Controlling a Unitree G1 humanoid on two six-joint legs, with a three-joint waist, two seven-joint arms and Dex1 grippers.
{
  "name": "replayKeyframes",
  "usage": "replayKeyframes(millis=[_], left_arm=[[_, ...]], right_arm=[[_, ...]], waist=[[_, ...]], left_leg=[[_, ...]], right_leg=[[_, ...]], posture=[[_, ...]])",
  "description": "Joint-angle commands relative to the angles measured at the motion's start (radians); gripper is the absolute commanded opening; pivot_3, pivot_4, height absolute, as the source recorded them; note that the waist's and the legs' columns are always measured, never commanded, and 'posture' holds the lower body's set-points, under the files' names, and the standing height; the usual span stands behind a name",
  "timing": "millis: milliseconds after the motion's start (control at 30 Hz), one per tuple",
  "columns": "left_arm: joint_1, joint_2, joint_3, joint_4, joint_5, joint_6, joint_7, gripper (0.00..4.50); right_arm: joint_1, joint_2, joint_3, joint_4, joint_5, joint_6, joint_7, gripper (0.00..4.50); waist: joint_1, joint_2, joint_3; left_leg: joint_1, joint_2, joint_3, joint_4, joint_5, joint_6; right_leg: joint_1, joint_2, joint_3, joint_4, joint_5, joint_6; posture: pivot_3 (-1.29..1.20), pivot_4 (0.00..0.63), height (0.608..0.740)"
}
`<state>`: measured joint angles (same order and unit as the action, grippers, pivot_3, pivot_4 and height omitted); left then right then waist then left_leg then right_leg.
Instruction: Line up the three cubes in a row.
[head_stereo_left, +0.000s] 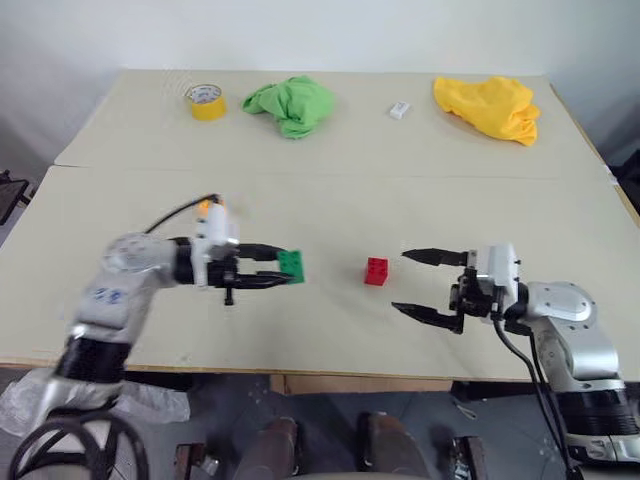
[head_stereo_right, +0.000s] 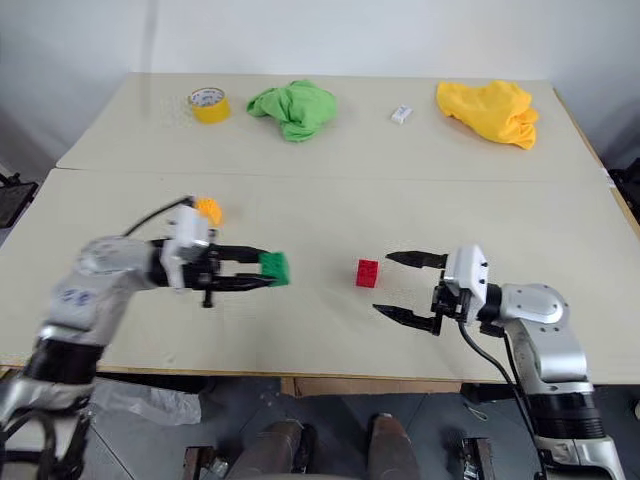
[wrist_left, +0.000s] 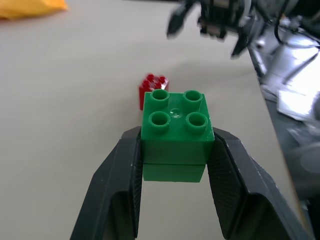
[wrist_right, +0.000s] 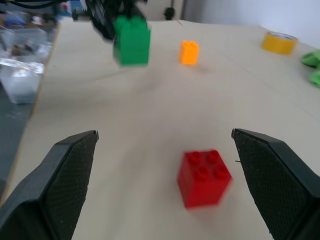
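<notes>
While held clear of the table (head_stereo_left: 330, 330), green cube (head_stereo_left: 293, 265) sits pinched between the black fingers (wrist_left: 120, 195) of the left gripper (head_stereo_left: 282, 266), studs up, jaws pressed tight against both side faces. Pointed rightward toward the table's middle. Just behind that wrist, orange-yellow cube (head_stereo_right: 208, 210) rests on the table, partly hidden in the head views but plain in the right wrist view, well apart from the others.

Further right: red cube (head_stereo_left: 376, 271) standing on the table near centre, untouched, studs up. Right of it, right gripper (head_stereo_left: 424, 285) hovering level, jaws spread wide, nothing between them, aimed at the red cube but not touching.

Along the far edge, not part of the job: yellow tape roll (head_stereo_left: 207, 101), green cloth (head_stereo_left: 291, 104), small white block (head_stereo_left: 399, 110), yellow cloth (head_stereo_left: 488, 107).

Progress, judged: early. No row formed yet; no two cubes side by side. One cube in hand, likely bound for a spot beside red. Left to do: set green down next to red, fetch orange-yellow, align all three.
</notes>
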<state>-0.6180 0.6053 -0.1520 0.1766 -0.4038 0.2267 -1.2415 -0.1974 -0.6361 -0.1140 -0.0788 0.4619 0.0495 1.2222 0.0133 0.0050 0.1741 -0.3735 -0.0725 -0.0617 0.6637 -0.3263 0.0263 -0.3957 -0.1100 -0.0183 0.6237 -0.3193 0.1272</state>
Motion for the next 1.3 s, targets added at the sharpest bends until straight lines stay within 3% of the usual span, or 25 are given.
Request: replayKeyframes(millis=[33,167,367,800,833,1067,1167,1300], left_arm=[[-0.116,-0.088,-0.045,0.269,0.102,-0.159,-0.034,1.47],[-0.212,-0.147,-0.095,0.547,0.223,-0.357,-0.082,1.47],[-0.319,-0.203,-0.075,0.761,0.270,-0.505,-0.119,1.47],[-0.372,-0.264,-0.021,0.887,0.317,-0.572,-0.112,1.47],[-0.376,-0.266,-0.017,0.893,0.317,-0.572,-0.115,2.19],[-0.358,-0.231,0.017,0.863,0.326,-0.617,-0.111,4.37],[-0.265,-0.163,0.072,0.717,0.266,-0.612,-0.130,4.47],[-0.027,-0.064,0.176,0.385,0.172,-0.499,-0.061,4.47]], right_arm=[[0.043,-0.037,-0.042,-0.065,0.024,0.026,-0.021,4.50],[0.113,-0.046,-0.088,-0.098,0.019,0.008,-0.064,4.50],[0.196,-0.042,-0.129,-0.151,0.019,0.005,-0.117,4.50],[0.228,-0.031,-0.093,-0.202,0.024,0.015,-0.161,4.50],[0.224,-0.031,-0.088,-0.202,0.024,0.017,-0.162,4.50],[0.185,-0.026,-0.052,-0.207,0.036,0.039,-0.163,4.50],[0.123,-0.014,-0.032,-0.250,0.115,0.151,-0.198,4.50],[0.056,-0.010,0.008,-0.260,0.130,0.192,-0.190,4.50]], waist=[[0.003,-0.002,0.001],[-0.002,-0.004,0.002],[0.010,-0.006,0.004],[0.013,-0.007,0.004],[0.013,-0.007,0.004],[0.012,-0.007,0.004],[-0.009,-0.007,0.004],[-0.021,-0.007,0.004]], left_leg=[[-0.001,0.000,0.000,0.001,0.000,0.000],[-0.001,0.000,0.002,0.001,0.000,0.001],[-0.001,-0.001,0.001,0.003,0.001,0.001],[-0.002,-0.002,0.001,0.003,0.002,0.003],[-0.002,-0.002,0.001,0.003,0.002,0.003],[-0.002,-0.002,0.001,0.003,0.002,0.003],[-0.002,-0.001,0.002,0.003,0.002,0.002],[-0.002,0.002,0.001,0.001,0.002,0.000]], right_leg=[[0.000,0.001,-0.001,0.000,0.000,0.000],[0.000,0.001,0.000,0.000,0.000,0.001],[0.000,0.000,0.000,0.001,0.001,0.002],[0.000,0.000,0.000,0.002,0.001,0.003],[0.000,0.000,0.000,0.002,0.001,0.003],[0.000,0.001,0.000,0.002,0.001,0.003],[-0.001,0.000,0.001,0.002,0.001,0.003],[-0.002,-0.003,0.000,0.002,0.001,0.003]], posture=[[0.00,0.150,0.740],[0.00,0.150,0.740],[0.00,0.150,0.740],[0.00,0.150,0.740],[0.00,0.150,0.740],[0.00,0.150,0.740],[0.00,0.150,0.740],[0.00,0.150,0.740]])
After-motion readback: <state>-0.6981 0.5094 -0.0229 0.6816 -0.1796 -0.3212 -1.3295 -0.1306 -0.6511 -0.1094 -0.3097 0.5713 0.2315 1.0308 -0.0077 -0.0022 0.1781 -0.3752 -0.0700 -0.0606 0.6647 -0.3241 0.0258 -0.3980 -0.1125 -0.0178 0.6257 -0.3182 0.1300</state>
